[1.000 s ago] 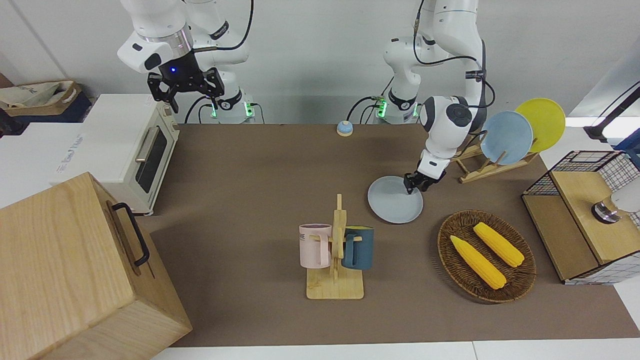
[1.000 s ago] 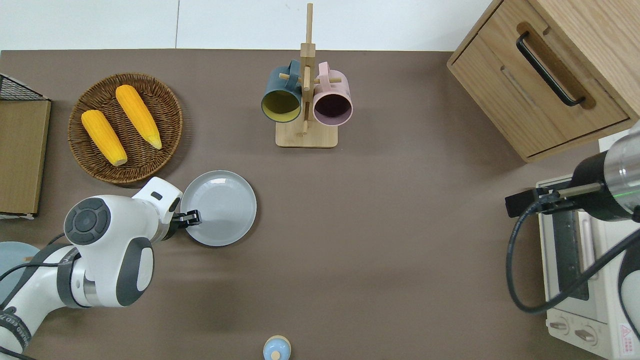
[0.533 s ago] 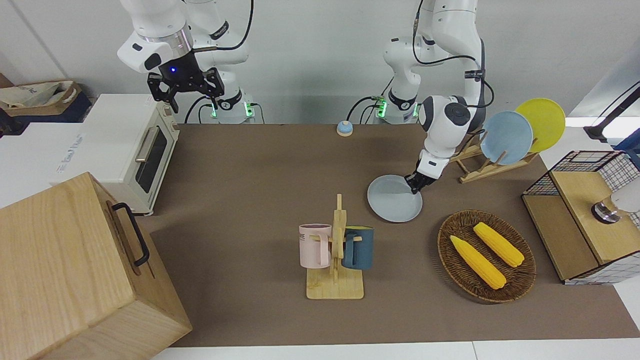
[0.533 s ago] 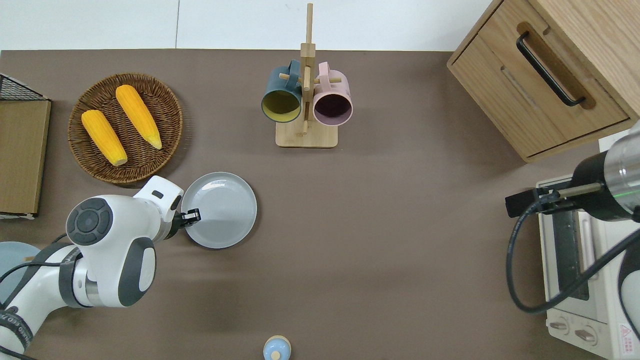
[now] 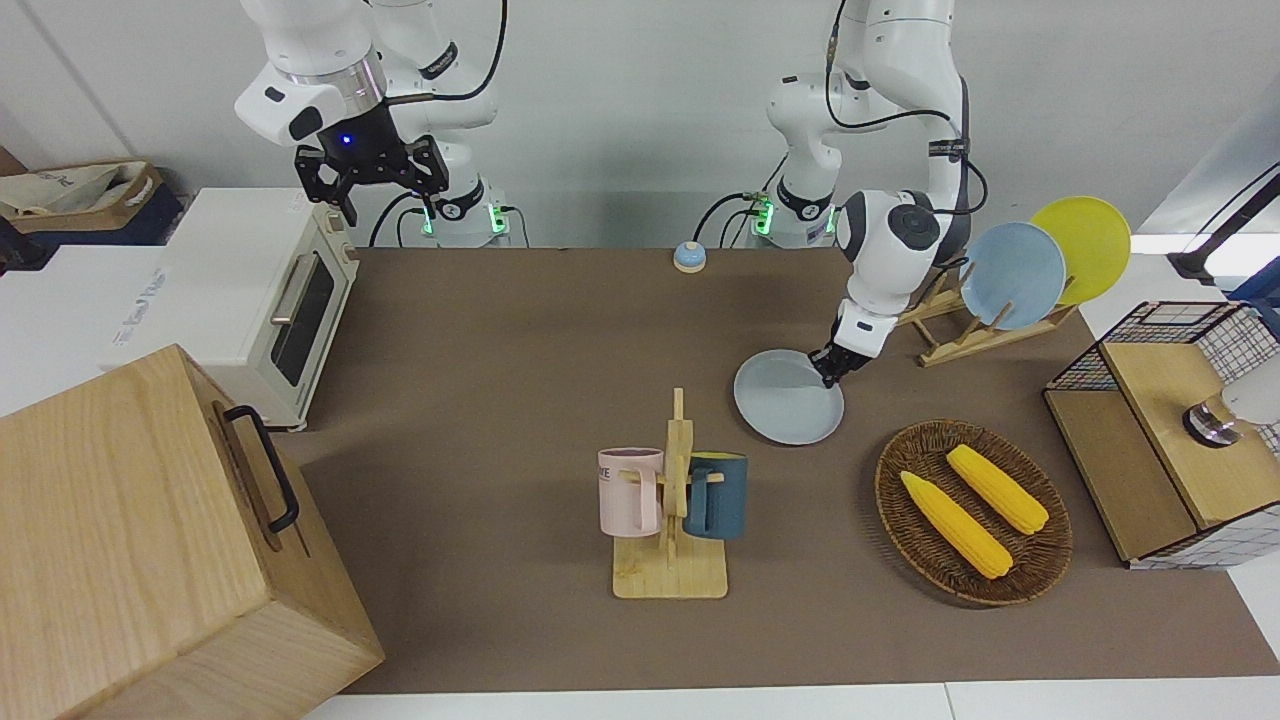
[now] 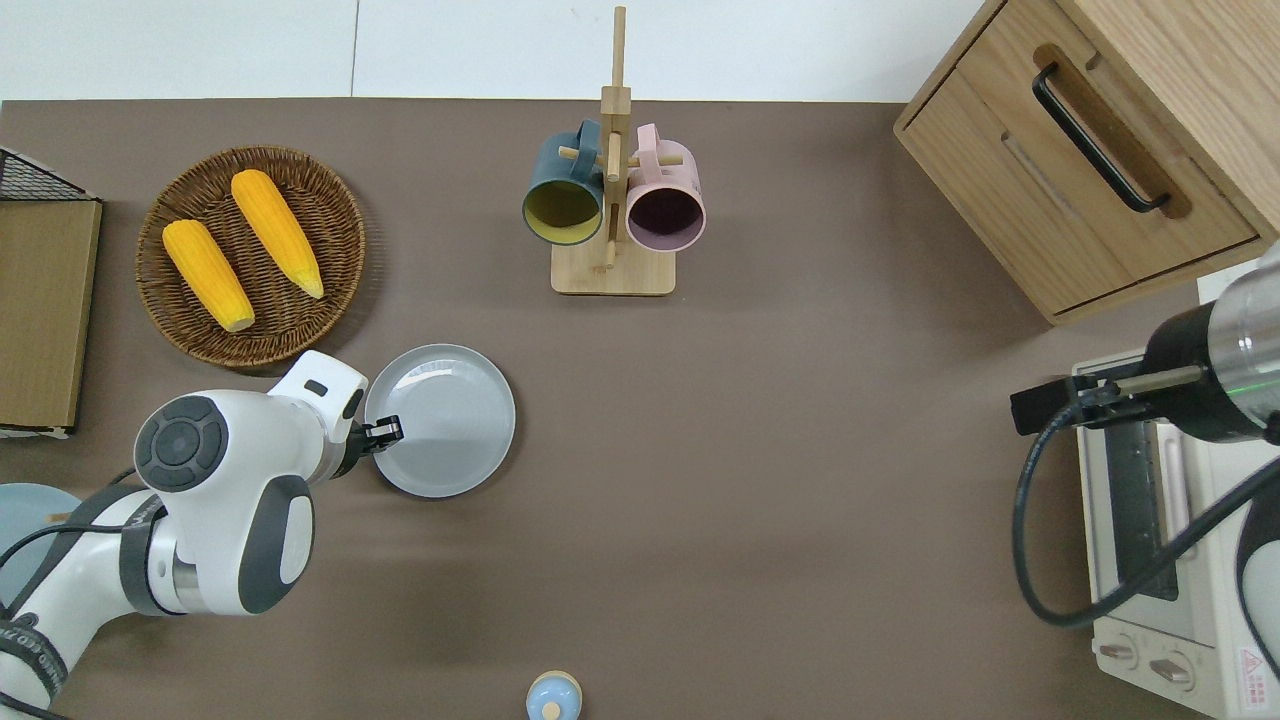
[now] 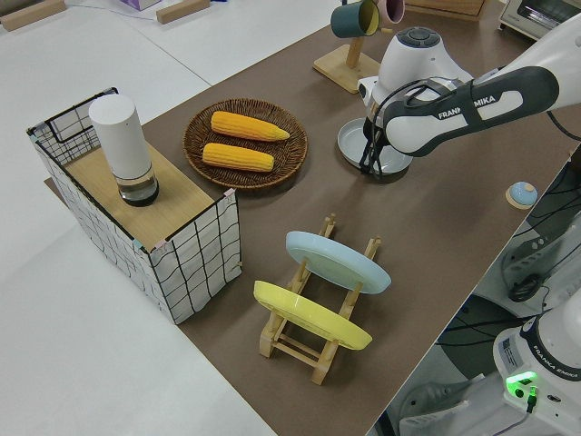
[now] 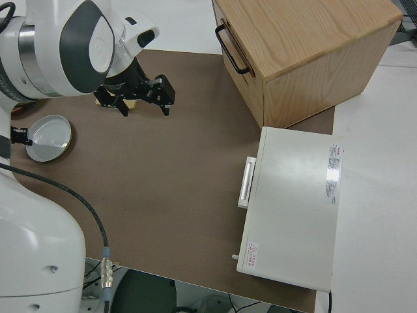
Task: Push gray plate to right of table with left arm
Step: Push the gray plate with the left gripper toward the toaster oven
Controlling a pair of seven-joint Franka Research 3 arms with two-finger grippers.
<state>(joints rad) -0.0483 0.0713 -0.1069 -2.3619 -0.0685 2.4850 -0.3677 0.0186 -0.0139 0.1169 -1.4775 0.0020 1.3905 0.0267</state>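
The gray plate point(image 5: 785, 405) lies flat on the brown table point(image 5: 500, 350), between the mug stand and the plate rack; it also shows in the overhead view point(image 6: 445, 420) and the right side view point(image 8: 47, 137). My left gripper point(image 5: 828, 368) is shut and low, its tip against the plate's rim on the side toward the left arm's end of the table point(image 6: 388, 432). It holds the plate by the rim. My right gripper point(image 5: 370, 175) is parked and open.
A mug stand point(image 6: 612, 200) with two mugs stands farther from the robots than the plate. A wicker basket point(image 6: 250, 255) holds two corn cobs. A rack with a blue and a yellow plate point(image 5: 1020, 275), a toaster oven point(image 5: 260, 300), a wooden cabinet point(image 5: 150, 540) and a bell point(image 5: 689, 257) are around.
My left gripper has narrowed and pinched the rim. The gray plate has slid slightly toward the right arm's end of the table. The right arm has not moved.
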